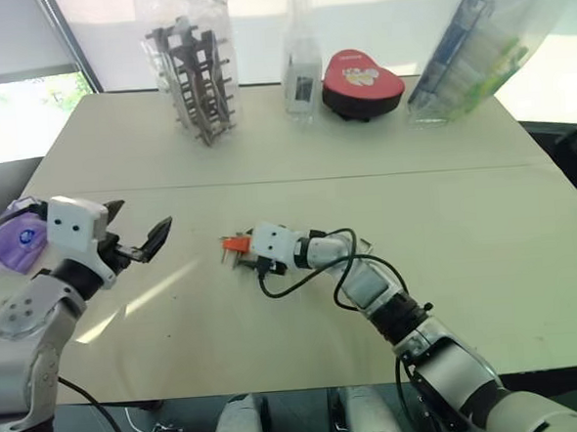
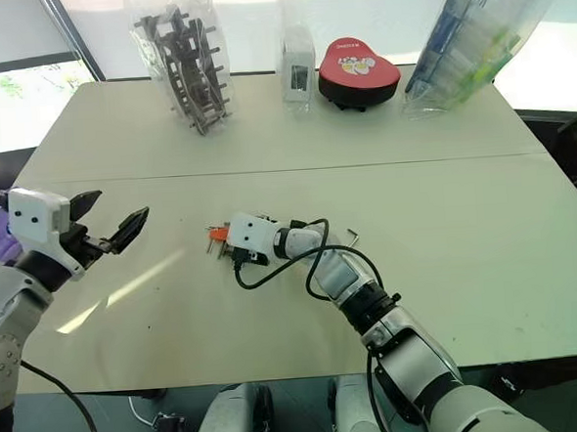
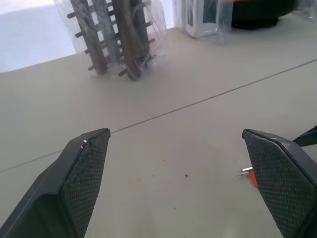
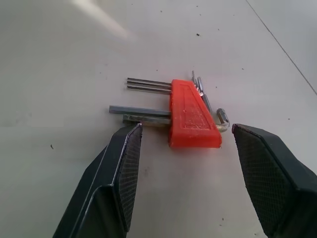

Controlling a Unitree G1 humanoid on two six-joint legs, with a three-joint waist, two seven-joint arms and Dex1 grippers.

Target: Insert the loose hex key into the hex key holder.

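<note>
R claw (image 4: pixel 185 163) half open, empty, straddling orange holder (image 4: pixel 190 116); L claw (image 1: pixel 138 240) wide open, empty. Loose key (image 2: pixel 352 236) lies apart; centre holder before closing.

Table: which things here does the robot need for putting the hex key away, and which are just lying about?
For the job: loose hex key, hex key holder, right gripper open on either side of the holder.
Lying about: grey rack, red heart-shaped box, clear bottle, plastic packet, purple pack.
</note>
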